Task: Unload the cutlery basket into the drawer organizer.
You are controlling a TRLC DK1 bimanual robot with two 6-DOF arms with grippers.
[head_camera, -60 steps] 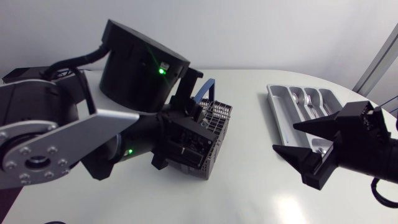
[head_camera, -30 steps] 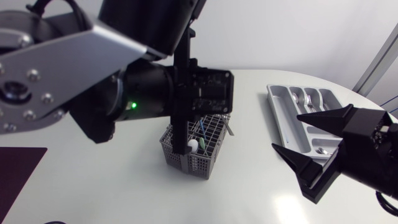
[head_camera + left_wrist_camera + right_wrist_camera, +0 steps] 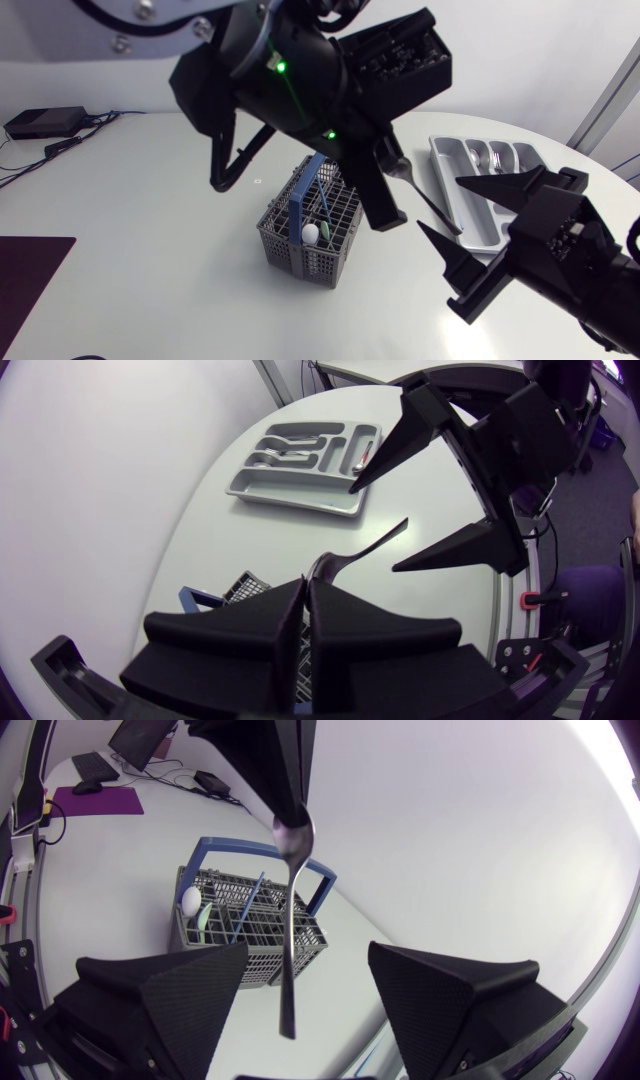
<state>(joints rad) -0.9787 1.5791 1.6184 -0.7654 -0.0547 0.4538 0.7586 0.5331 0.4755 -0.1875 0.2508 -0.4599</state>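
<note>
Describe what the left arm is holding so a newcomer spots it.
Between the grey cutlery basket and the drawer organizer, the left gripper hangs above the table. The spoon is pinched by its bowl in its fingers, handle toward the open right gripper. It's the only utensil in the air.

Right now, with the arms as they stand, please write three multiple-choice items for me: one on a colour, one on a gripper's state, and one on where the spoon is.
1. The handle of the basket is: A red; B yellow; C blue.
2. The right gripper, near the spoon, is: A open; B shut on the spoon; C shut on the basket.
3. The spoon is: A down in the basket; B held up by the left gripper; C in the right gripper's grasp.

Key: 1 C, a blue handle arches over the grey basket. 2 A, its fingers stand wide apart and touch nothing. 3 B, the left gripper pinches the bowl end in the air.
</note>
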